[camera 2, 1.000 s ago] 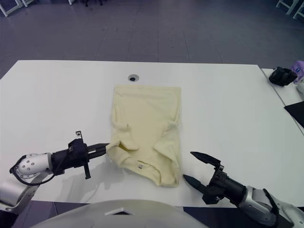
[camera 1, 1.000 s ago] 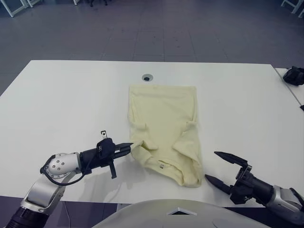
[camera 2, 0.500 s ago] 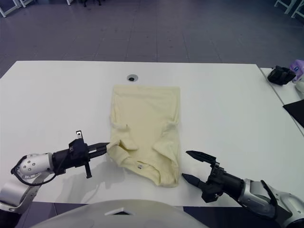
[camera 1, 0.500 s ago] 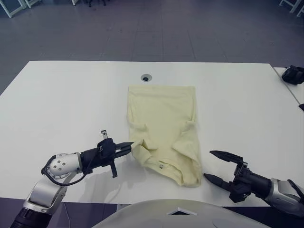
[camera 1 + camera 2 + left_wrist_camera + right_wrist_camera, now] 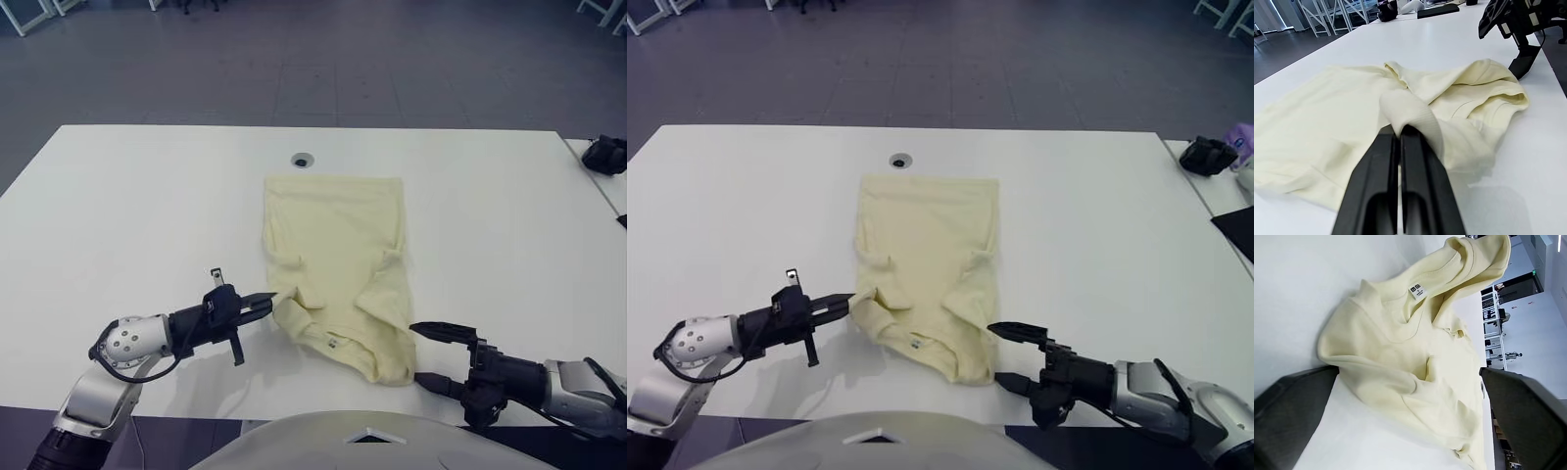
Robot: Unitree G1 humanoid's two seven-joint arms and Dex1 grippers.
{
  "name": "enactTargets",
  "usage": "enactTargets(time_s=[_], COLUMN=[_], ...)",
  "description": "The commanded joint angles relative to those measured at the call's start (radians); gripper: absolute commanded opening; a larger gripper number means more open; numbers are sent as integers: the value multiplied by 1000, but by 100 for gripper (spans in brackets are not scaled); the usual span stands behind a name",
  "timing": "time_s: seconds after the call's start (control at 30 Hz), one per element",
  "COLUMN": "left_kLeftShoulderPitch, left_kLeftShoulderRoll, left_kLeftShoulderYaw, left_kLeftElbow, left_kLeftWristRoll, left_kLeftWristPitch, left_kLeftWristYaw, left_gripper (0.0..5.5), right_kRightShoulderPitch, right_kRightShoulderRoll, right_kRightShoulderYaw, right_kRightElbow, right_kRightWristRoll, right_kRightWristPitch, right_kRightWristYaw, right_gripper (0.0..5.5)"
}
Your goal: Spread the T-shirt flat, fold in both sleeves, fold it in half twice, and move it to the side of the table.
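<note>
Pinching one near corner, straddling the other

Clenched on a fold of ribbed cloth, the left gripper (image 5: 1396, 131) has its jaws pressed together with the pale fabric bulging up between and over the tips. That fold belongs to the near left corner of the T-shirt (image 5: 333, 235), which is lifted slightly off the surface where it is held. The right gripper (image 5: 431, 354) has its jaws spread wide apart, one above and one below the shirt's near right corner. The cloth lies in the gap between them, and the lower tip is just beside the hem. The wrist view does not settle whether either tip presses the fabric.

The shirt is pale yellow and lies near the middle of the white table (image 5: 147, 196) as a long narrow shape running away from the robot, with both sleeves turned in over the body. Its far end is flat and square; the near end, with the collar and a small label (image 5: 1417, 291), is rumpled and bunched. Just beyond the far edge of the shirt is a round opening (image 5: 303, 160) in the tabletop. A dark object (image 5: 607, 155) rests on a second table (image 5: 609, 191) at the far right.
</note>
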Motion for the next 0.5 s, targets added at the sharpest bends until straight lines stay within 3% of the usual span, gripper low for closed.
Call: enactTargets(time_s=[0.03, 0.3, 0.37, 0.5], left_kLeftShoulderPitch=[-7, -11, -8, -6], left_kLeftShoulderRoll=[2, 2, 0, -6], left_kLeftShoulderYaw=[13, 11, 11, 13], left_kLeftElbow=[-1, 8, 7, 7], left_kLeftWristRoll=[15, 26, 27, 30], left_kLeftWristPitch=[12, 9, 10, 12], left_kLeftWristYaw=[-9, -15, -15, -14], left_gripper=[1, 1, 0, 0], right_kRightShoulderPitch=[25, 83, 112, 192], right_kRightShoulderRoll=[45, 95, 103, 105], right_kRightShoulderYaw=[89, 119, 109, 107], right_kRightElbow=[85, 91, 98, 82], right_kRightWristRoll=[-131, -121, -76, 11], right_kRightWristPitch=[181, 157, 176, 205], right_kRightWristYaw=[167, 119, 113, 120], right_gripper=[540, 540, 503, 531])
